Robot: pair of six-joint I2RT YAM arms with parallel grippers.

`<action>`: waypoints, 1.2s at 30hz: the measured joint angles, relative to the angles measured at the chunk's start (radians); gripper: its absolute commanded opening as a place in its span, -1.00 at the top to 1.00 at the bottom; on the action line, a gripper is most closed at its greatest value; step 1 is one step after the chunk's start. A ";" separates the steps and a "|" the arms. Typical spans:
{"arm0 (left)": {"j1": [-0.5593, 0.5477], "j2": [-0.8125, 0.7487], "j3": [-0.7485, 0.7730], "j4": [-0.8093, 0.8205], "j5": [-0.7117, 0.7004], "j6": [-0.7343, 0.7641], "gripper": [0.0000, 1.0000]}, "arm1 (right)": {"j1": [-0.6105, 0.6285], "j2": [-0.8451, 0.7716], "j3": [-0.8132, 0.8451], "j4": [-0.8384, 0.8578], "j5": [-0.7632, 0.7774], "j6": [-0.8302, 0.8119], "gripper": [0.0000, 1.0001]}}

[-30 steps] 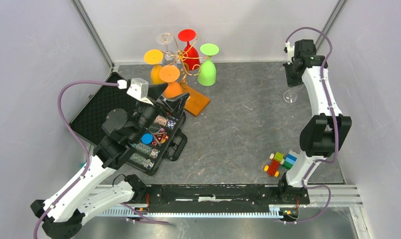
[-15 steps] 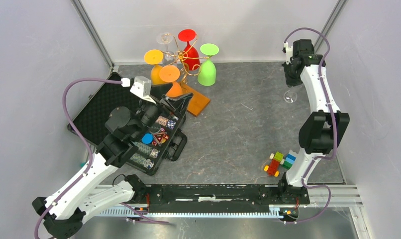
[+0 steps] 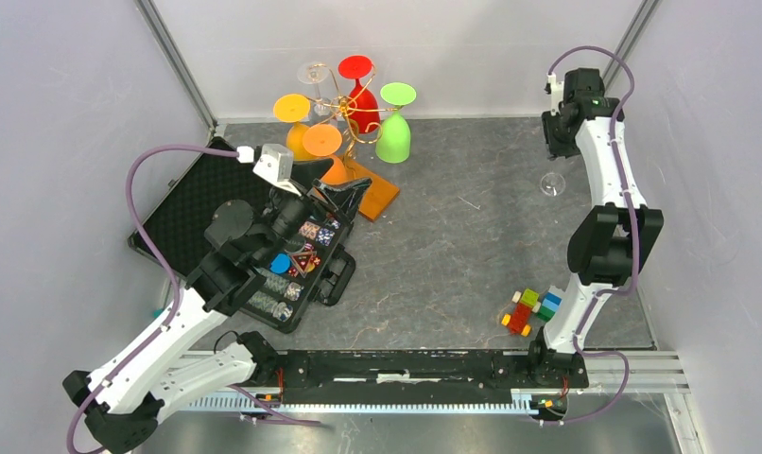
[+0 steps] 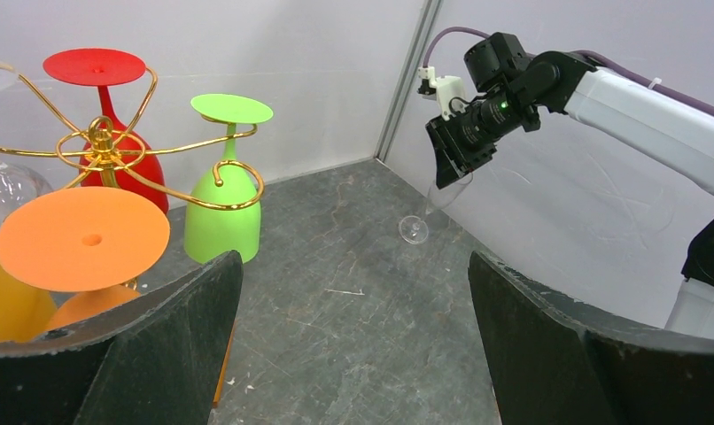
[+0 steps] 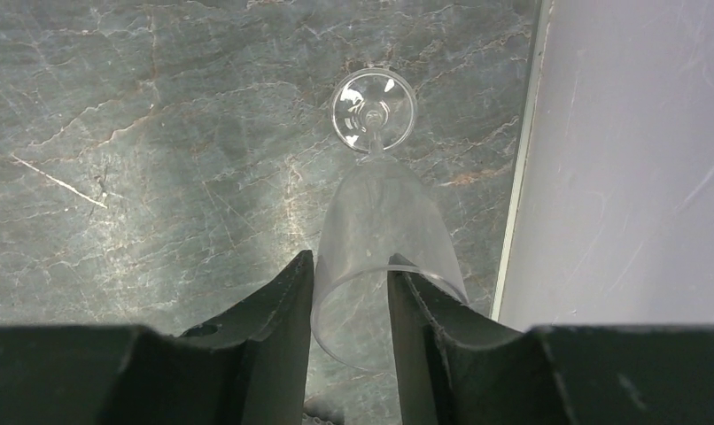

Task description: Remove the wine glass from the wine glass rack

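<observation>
One clear stemmed wine glass (image 5: 376, 221) stands foot down on the grey stone-patterned table (image 5: 159, 133). It is close to the right wall and well apart from the gold wire glass rack (image 3: 377, 194) with its orange-brown wooden base. The right gripper (image 5: 349, 310) straddles the bowl's rim, jaws partly spread, not pinching. The left gripper (image 4: 353, 354), jaws spread wide, hovers near the rack above the open black case of poker chips (image 3: 183, 222).

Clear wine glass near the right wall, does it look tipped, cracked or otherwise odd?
Nothing stands out. The clear wine glass stands upright on its foot on the table and looks intact, with the fingers of the right gripper at its rim.
</observation>
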 measured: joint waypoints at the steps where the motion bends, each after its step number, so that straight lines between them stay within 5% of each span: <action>1: 0.000 0.002 0.000 0.000 0.000 -0.002 -1.00 | -0.003 0.005 0.006 0.000 0.000 0.000 0.13; 9: 0.000 0.014 0.000 0.000 0.001 -0.007 -1.00 | -0.020 0.014 0.022 0.005 0.000 0.006 -0.27; 36: 0.000 0.030 0.038 -0.151 -0.144 -0.006 -1.00 | -0.034 -0.079 0.047 0.140 -0.139 0.026 -0.39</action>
